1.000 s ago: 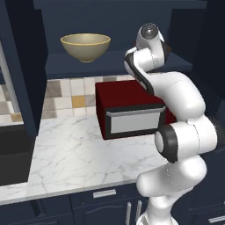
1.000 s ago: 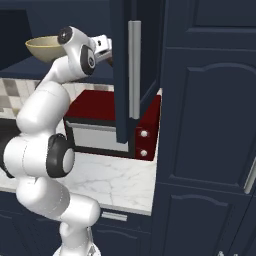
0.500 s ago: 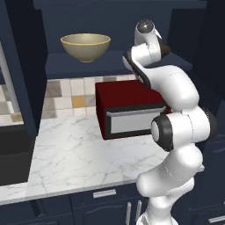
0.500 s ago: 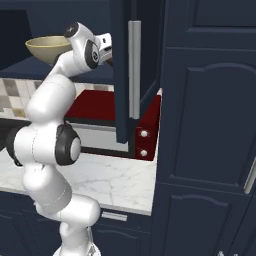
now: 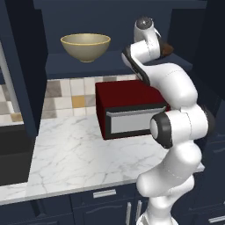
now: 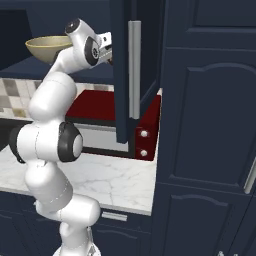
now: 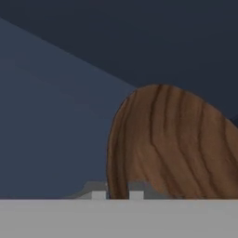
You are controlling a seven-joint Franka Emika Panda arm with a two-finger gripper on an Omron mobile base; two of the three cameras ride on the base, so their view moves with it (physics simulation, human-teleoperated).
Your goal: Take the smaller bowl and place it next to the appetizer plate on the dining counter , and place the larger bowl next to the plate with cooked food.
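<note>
The smaller bowl [image 7: 172, 144], dark brown with a wood grain, sits on the cabinet shelf at the right [image 5: 167, 49]. In the hand view its rim stands between my two fingertips [image 7: 98, 194], which press close on either side. My gripper [image 7: 117, 194] is shut on that rim, reached into the shelf behind the arm's upper joint [image 6: 106, 47]. The larger bowl [image 5: 85, 46], deep and beige with a yellowish rim, stands upright at the left of the same shelf [image 6: 45, 47], apart from the gripper. The appetizer plate, the plate with cooked food and the dining counter are out of view.
A dark red box-shaped appliance [image 5: 132, 110] stands on the white marble counter [image 5: 70, 154] below the shelf. The open navy cabinet door [image 6: 135, 70] with its long handle hangs just right of the hand. Tall navy cabinets [image 6: 210, 125] close off the right side.
The hand has pushed further onto the shelf at the right, and the jaws have gone from wide open to shut on the smaller bowl's rim. The larger bowl has not moved.
</note>
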